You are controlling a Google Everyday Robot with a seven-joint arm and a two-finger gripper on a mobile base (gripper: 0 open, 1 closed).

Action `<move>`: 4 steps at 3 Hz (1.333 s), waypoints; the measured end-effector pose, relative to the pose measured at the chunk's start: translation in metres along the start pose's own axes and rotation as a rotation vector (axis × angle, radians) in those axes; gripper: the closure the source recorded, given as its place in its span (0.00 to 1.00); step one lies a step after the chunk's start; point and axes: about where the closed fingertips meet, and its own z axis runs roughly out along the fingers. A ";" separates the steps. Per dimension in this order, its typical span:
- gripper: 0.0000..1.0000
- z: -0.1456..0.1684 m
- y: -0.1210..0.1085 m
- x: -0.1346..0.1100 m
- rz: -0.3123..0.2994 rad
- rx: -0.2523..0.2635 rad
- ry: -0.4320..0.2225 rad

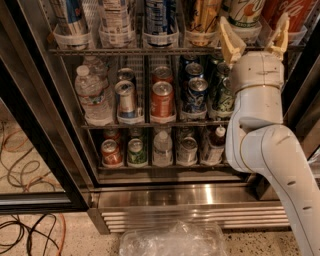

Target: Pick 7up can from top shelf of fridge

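Observation:
The 7up can (245,11), white with green lettering, stands in a clear holder on the top shelf (135,50) of the fridge (190,196), near its right end; its upper part is cut off by the frame. My gripper (254,36) is open right in front of the can. Its tan fingers (229,41) point up at either side of the can's holder and reach just above the shelf's front edge. The white arm rises from the lower right and hides the right ends of the lower racks.
A red Coca-Cola can (282,10) stands right of the 7up can, a golden can (202,15) left of it. The middle rack holds a water bottle (92,97) and several cans. A clear plastic bag (172,240) and cables (25,232) lie on the floor.

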 end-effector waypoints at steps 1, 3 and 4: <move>0.26 0.002 0.003 0.001 0.005 -0.011 0.000; 0.29 0.003 0.009 0.003 0.014 -0.031 0.003; 0.45 0.014 0.006 0.005 0.022 -0.019 -0.012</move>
